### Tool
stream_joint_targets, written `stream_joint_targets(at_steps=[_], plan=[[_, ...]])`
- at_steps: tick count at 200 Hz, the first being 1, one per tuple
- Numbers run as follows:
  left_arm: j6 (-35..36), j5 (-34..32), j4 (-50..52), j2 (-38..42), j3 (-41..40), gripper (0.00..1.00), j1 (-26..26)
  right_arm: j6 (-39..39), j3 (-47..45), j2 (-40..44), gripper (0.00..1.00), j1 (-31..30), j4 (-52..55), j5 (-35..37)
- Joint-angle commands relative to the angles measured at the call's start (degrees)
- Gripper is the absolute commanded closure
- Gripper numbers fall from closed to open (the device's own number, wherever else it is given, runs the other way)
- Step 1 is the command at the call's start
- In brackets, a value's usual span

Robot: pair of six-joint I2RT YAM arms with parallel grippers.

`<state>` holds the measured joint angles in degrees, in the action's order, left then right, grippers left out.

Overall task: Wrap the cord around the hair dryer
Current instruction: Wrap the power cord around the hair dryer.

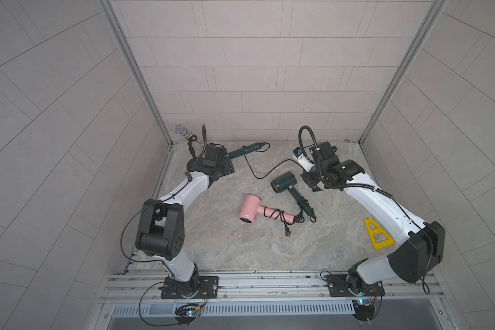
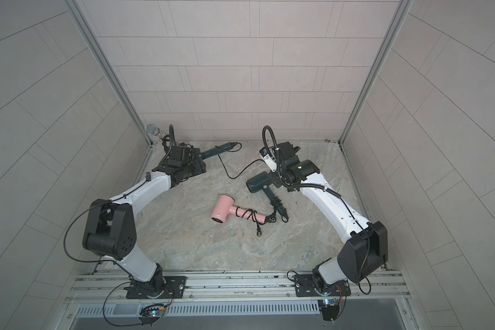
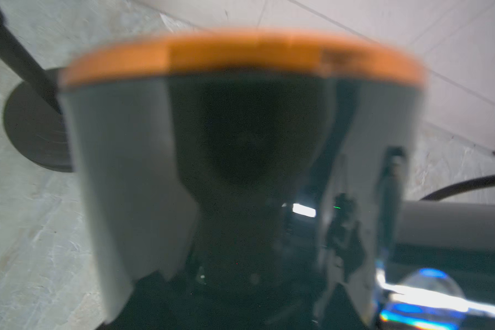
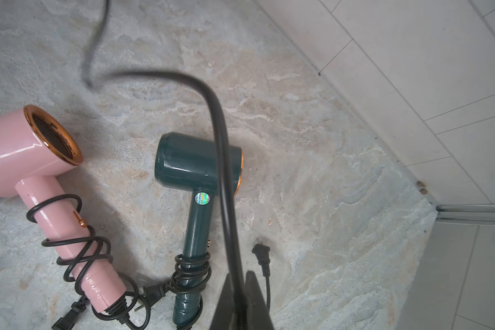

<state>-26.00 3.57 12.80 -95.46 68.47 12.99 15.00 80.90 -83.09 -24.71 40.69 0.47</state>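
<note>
- Cord (image 4: pixel 220 143) runs loose from the green hair dryer (image 1: pixel 245 150) handle, at the worktop's (image 1: pixel 226 245) back left, to my right end effector (image 4: pixel 240 297), which pinches it.
- Left end effector (image 3: pixel 240 114) clamps the dryer's head.
- I'd take up slack first, then circle the handle closely, laying turns side by side.

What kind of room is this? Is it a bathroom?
Probably a robot test booth dressed like a bathroom: tiled walls, a marbled countertop, a pink hair dryer, and robot arms bolted to a metal rail.
</note>
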Motion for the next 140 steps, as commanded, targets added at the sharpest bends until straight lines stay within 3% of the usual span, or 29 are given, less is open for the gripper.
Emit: stream_joint_targets(at_steps=[1, 48, 74, 106, 140], plan=[[2.0, 1.4, 1.3, -0.2, 2.6, 1.00, 0.7, 3.3, 2.9, 3.7, 1.00, -4.1, -1.1, 2.9], [7.5, -2.9, 9.4, -3.9, 7.7, 1.00, 5.5, 8.7, 13.5, 1.5, 1.00, -11.0, -0.6, 5.3], [6.8, -1.7, 11.7, -5.2, 9.5, 1.00, 6.8, 10.5, 21.3, -2.6, 1.00, -13.0, 4.0, 6.4], [5.3, -0.3, 10.6, -5.9, 9.5, 1.00, 6.9, 12.5, 23.3, -3.8, 1.00, -15.2, 5.6, 8.3], [8.5, -1.7, 14.2, -8.3, 12.2, 1.00, 8.8, 14.2, 28.3, -5.7, 1.00, -15.8, 5.6, 9.0]])
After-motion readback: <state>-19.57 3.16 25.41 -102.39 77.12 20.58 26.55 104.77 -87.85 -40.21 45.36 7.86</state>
